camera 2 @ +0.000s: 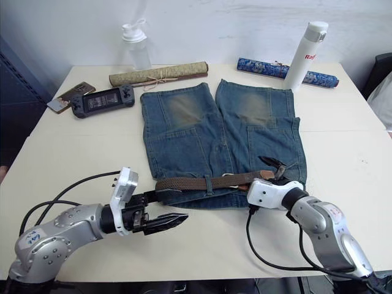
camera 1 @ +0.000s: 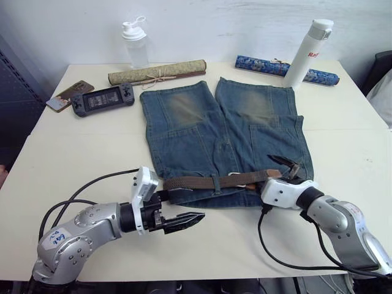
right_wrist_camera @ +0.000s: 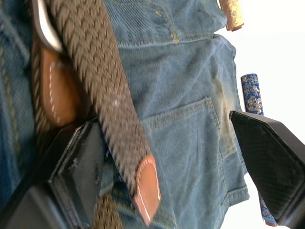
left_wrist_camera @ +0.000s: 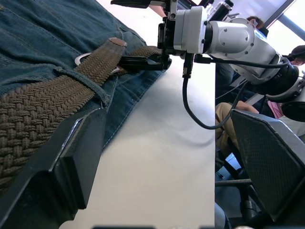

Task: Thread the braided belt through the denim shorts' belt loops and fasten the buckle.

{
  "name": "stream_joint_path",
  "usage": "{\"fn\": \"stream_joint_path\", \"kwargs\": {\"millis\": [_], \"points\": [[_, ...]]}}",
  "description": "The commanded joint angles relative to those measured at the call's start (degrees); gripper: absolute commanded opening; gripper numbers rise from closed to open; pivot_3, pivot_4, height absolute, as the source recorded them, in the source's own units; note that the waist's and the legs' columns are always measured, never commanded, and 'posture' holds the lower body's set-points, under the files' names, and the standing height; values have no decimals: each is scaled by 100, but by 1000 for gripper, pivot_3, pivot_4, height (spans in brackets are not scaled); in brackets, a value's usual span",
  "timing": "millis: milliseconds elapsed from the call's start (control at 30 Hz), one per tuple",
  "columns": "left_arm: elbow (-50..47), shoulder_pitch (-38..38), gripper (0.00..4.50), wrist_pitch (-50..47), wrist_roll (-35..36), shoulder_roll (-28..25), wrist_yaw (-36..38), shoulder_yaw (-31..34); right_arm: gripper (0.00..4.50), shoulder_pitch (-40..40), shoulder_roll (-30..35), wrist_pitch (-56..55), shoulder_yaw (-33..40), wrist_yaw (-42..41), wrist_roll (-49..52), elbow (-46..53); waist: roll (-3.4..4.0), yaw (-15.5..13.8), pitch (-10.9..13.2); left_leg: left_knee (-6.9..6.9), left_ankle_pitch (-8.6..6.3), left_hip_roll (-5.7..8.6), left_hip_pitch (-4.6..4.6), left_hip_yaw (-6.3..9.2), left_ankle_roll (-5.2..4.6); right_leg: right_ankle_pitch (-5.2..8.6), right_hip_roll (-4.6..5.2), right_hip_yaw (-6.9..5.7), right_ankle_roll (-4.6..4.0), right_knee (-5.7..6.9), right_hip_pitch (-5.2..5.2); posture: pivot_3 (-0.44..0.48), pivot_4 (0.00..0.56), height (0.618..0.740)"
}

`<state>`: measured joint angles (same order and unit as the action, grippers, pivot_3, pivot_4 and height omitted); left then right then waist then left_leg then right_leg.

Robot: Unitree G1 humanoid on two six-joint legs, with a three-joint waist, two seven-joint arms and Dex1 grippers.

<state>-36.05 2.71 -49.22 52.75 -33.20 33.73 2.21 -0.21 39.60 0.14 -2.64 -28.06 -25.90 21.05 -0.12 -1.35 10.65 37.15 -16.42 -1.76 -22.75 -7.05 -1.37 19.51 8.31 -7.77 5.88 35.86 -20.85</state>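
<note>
Belt [right_wrist_camera: 95,71] end lies between right gripper's [camera 1: 288,168] spread jaws, over shorts [camera 1: 214,122].

1 denim shorts [camera 1: 223,138], 1 braided belt [camera 1: 208,182], 2 bottles [camera 1: 135,43] [camera 1: 309,52], 2 rolled mats [camera 1: 157,73] [camera 1: 269,67], 1 game console [camera 1: 102,98], 1 phone [camera 1: 66,95].

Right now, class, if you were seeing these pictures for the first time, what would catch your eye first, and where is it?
The faded blue denim shorts spread across the middle of the cream table draw the eye first. A dark-brown braided belt runs along their waistband at the near edge. Two silver robot arms flank it, the right gripper over the belt's buckle end.
</note>
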Motion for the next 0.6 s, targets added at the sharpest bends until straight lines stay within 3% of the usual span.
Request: {"fn": "stream_joint_path", "kwargs": {"millis": [33,233,433,600], "points": [[-79,118,4500,185,-193,142,-186,-105,2726,-16,-68,4,41,124,-75,117,-1,-2,1,1,1,0,-2,0,-1,0,-1,0,0,0,-1,0,150,717],[130,440,4500,591,-800,475,-513,-260,52,-129,-176,-132,250,364,-25,417,-2,-1,1,2,2,0,-9,0,0,0,-5,1,0,4,-10,0,150,717],[322,775,4500,1674,-2316,711,-717,-961,52,-648,-437,64,223,559,-194,725,-2,4,1,6,19,1,-41,-8,0,-1,-37,7,1,15,-48,0,150,717],[1073,1545,4500,2073,-3810,1120,-1441,-1730,52,-772,-582,372,-244,148,-377,1092,-6,-21,2,9,28,1,-47,-4,-4,-2,-41,4,1,18,-50,0,150,717]]}}
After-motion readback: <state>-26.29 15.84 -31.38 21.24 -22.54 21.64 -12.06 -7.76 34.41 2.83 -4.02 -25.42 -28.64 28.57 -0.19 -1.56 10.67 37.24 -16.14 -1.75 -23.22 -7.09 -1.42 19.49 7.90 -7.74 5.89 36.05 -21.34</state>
